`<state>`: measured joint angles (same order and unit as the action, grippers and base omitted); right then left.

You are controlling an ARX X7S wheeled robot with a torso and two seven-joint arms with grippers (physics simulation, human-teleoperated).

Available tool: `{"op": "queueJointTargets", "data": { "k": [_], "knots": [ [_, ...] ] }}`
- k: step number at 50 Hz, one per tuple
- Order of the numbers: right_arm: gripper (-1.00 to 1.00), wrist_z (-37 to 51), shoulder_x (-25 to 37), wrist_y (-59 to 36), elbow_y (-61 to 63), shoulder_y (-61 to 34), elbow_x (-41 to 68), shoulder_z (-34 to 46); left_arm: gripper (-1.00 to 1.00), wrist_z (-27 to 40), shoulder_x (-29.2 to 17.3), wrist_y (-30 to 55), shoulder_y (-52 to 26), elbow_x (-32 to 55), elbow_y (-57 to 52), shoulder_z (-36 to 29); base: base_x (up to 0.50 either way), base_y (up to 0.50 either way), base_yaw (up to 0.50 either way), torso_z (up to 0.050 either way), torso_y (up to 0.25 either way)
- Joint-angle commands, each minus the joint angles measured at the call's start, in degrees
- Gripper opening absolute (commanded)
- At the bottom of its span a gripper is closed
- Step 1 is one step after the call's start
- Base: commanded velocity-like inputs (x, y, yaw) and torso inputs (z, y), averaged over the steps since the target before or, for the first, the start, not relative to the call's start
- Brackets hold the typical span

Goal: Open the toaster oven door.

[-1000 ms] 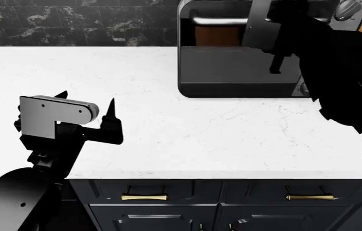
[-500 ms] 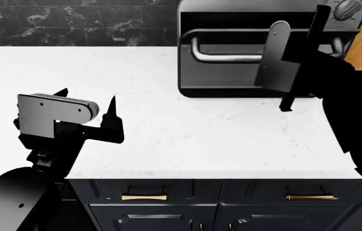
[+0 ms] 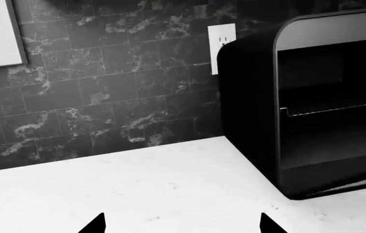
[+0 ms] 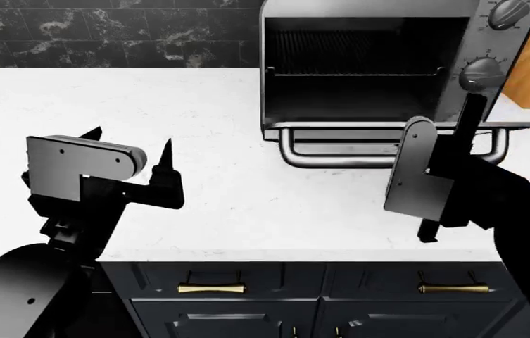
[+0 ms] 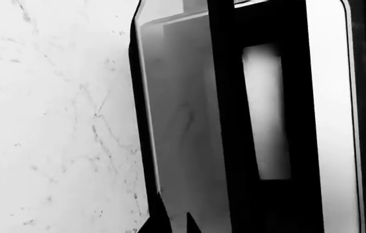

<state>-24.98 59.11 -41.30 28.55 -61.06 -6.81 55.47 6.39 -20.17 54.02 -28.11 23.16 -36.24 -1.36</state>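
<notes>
The toaster oven (image 4: 373, 67) stands at the counter's (image 4: 227, 204) back edge with its door (image 4: 396, 127) partway down beside the right gripper (image 4: 443, 176), whose grip is unclear, while only the left wrist view shows a wall outlet (image 3: 221, 46) behind; the left gripper (image 4: 129, 151) gapes empty.

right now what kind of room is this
Most likely a home kitchen: a toaster oven with its door partway open sits on a white marble-look countertop, with dark tile backsplash behind and navy cabinets with brass handles below.
</notes>
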Motion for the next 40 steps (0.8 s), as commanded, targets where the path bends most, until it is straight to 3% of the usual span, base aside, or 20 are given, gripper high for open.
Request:
{"op": "queueJointTargets", "data": {
  "k": [1,22,40],
  "knots": [
    [-1.0,7.53,6.41,-0.79,7.84,4.1,-1.78,-4.05,1.0,0.3,-0.12,0.24,0.1,0.39,-0.68,-0.04,0.0,0.0,0.0,0.0,0.0],
    [-1.0,18.49,8.62,1.91,8.04,16.34,1.42,-2.48,1.0,0.89,-0.33,0.37,0.57,0.76,-1.49,-0.51,-0.01,0.0,-0.01,0.001,0.006],
    [-1.0,20.56,6.64,3.45,5.2,20.42,-0.03,0.99,1.0,0.99,-0.62,-0.78,2.0,1.01,-1.35,-0.22,0.0,0.0,0.0,0.0,0.001]
  ]
}}
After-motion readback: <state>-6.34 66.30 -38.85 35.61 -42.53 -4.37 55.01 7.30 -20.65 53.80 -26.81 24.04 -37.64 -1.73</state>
